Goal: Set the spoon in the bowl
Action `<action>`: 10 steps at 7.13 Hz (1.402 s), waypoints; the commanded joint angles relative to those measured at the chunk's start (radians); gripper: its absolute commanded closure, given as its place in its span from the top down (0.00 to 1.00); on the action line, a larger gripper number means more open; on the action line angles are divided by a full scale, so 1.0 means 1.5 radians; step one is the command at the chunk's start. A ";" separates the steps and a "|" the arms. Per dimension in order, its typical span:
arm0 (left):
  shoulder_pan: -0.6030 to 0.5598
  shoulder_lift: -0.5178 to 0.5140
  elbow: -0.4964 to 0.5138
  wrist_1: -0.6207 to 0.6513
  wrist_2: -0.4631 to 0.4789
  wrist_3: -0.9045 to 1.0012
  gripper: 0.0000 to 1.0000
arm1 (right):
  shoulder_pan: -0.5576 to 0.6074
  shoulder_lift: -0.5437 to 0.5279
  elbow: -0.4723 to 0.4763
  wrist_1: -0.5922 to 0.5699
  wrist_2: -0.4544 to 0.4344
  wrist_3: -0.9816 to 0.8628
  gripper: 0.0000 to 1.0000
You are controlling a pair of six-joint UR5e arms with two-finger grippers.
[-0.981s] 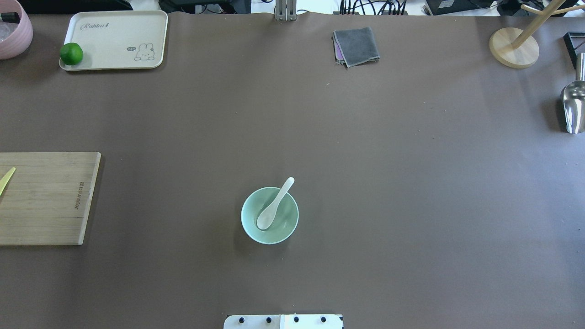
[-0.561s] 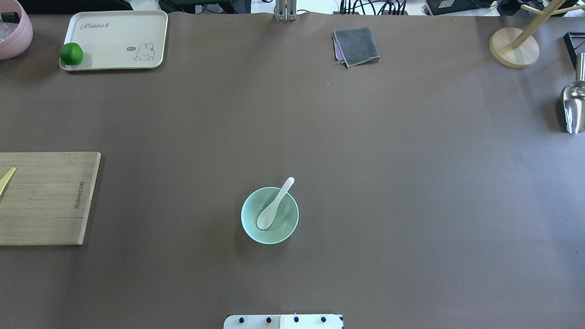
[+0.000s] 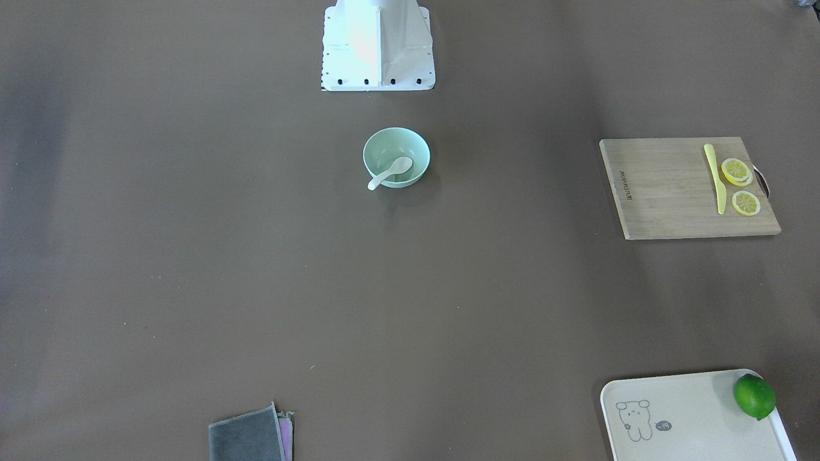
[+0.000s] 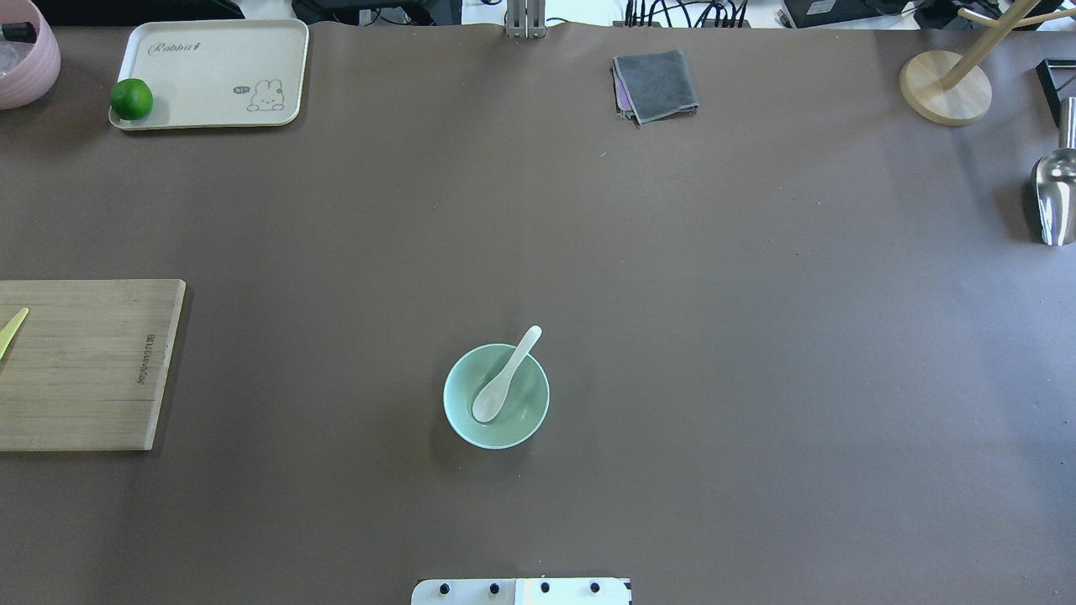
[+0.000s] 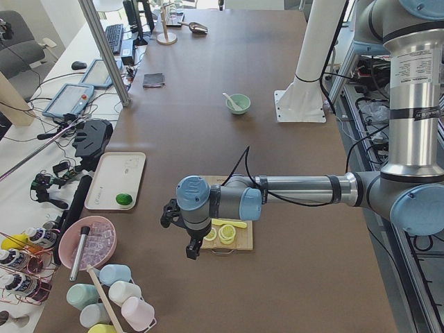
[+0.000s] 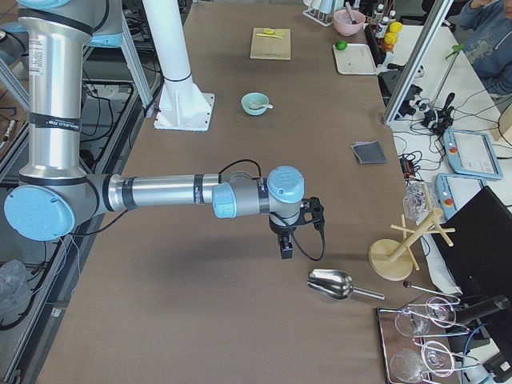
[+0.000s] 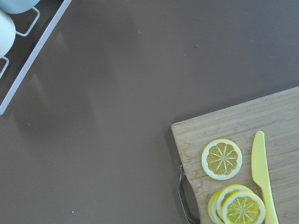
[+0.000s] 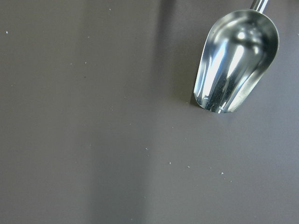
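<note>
**Between my two hands, well apart from both, the spoon (image 4: 504,378) is lying in the bowl (image 4: 525,413)**

Off to one side of my left hand (image 5: 192,251) and to the opposite side of my right hand (image 6: 286,250), the bowl is sitting alone on the tabletop (image 4: 756,336), close in front of my base. The spoon's scoop is resting down inside the bowl. Its handle is leaning up over the rim and pointing away from me, slanted toward my right hand's side. I am judging the placing as done, so nothing is calling for a reach.

My left hand is hanging over bare table, just past the outer end of the cutting board (image 7: 243,121). My right hand is hovering just beside the metal scoop (image 8: 236,63). Only the side views are showing either hand, so I cannot tell how far their fingers are parted; I am seeing nothing in either.

Were the spoon to need shifting, neither hand is looking plainly nearer. The handle's slant is favouring my right hand.
</note>
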 commanded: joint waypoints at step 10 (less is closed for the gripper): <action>-0.029 0.102 -0.098 -0.003 -0.003 -0.016 0.98 | -0.008 0.001 -0.009 0.006 0.059 -0.003 1.00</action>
